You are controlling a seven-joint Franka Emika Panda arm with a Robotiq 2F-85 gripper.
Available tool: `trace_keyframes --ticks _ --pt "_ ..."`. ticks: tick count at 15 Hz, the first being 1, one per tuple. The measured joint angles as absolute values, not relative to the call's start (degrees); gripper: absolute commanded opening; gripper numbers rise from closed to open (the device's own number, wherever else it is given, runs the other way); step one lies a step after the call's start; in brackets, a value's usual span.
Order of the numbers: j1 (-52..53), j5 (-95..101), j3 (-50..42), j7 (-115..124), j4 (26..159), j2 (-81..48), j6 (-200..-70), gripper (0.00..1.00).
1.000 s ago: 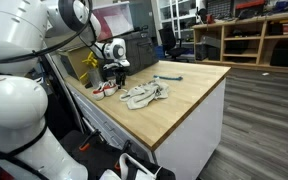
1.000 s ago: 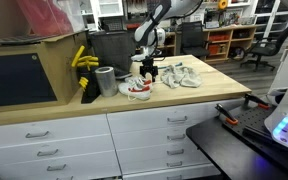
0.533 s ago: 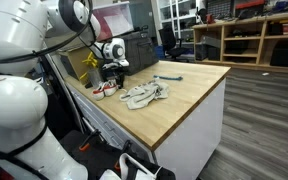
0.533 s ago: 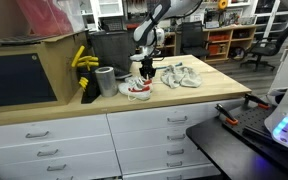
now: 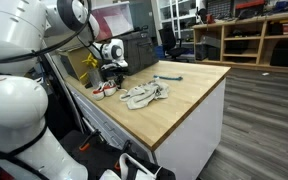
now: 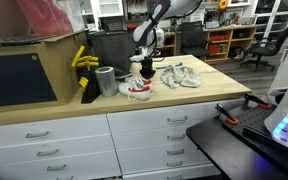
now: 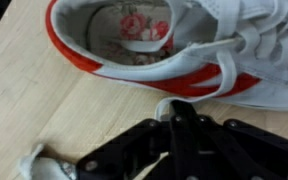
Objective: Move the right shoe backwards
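On the counter [image 6: 212,91] a cloth [image 6: 181,75] lies at 3 o'clock of the shoes [image 6: 137,88], a cup [image 6: 106,81] just beside them at 9 o'clock, and a yellow thing [image 6: 82,58] at 10 o'clock. The gripper [image 6: 144,67] is down just beside the shoes. In the wrist view the shoe [image 7: 184,60], white with red stripes, lies at 12 o'clock of the gripper [image 7: 174,112], close against its tips. The jaws are nearly closed.

White shoe [image 7: 199,62], red trim, floral insole, lies on wooden tabletop [image 7: 29,95]; black gripper [image 7: 179,115] just beside it.
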State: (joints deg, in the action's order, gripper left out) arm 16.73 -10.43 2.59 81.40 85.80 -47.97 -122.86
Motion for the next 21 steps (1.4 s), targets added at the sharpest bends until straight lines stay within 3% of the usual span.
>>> trace_keyframes --ticks 8,14,21 --pt "16.5 -10.4 2.6 81.2 91.8 -44.5 -123.4 0.98" --pt "12.4 -16.3 7.0 72.7 94.8 -43.6 -118.0 1.0" --pt "10.1 -29.8 11.6 66.9 94.3 -38.0 -98.3 1.0"
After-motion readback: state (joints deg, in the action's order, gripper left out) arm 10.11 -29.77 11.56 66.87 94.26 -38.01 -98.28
